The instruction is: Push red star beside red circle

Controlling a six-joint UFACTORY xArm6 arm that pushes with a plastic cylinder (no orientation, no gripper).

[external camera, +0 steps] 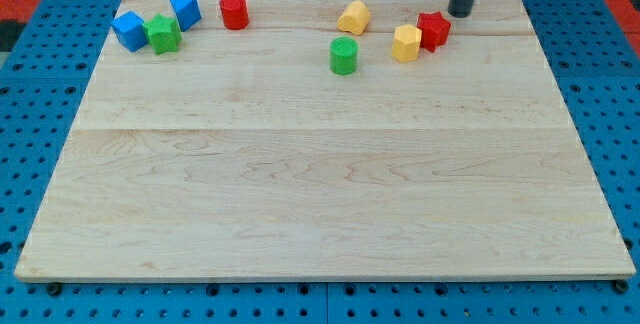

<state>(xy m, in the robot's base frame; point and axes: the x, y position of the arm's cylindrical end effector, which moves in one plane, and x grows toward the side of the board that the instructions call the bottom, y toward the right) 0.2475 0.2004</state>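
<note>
On the pale, smooth-grained wooden board (320, 184), the green cylinder (344, 55) sits nearest, then the yellow block (406, 42) touching the red star (434, 30), with my tip (461, 13), holding nothing, just beyond it, and the red circle (234, 11) far left.

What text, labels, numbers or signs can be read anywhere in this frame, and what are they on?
None: no readable text in the camera view.
The wooden board carries only grain.
The red star, red circle and the other coloured blocks have plain faces.
My tip, just to the upper right of the red star, is unmarked.
The blue pegboard around the board shows only holes.
</note>
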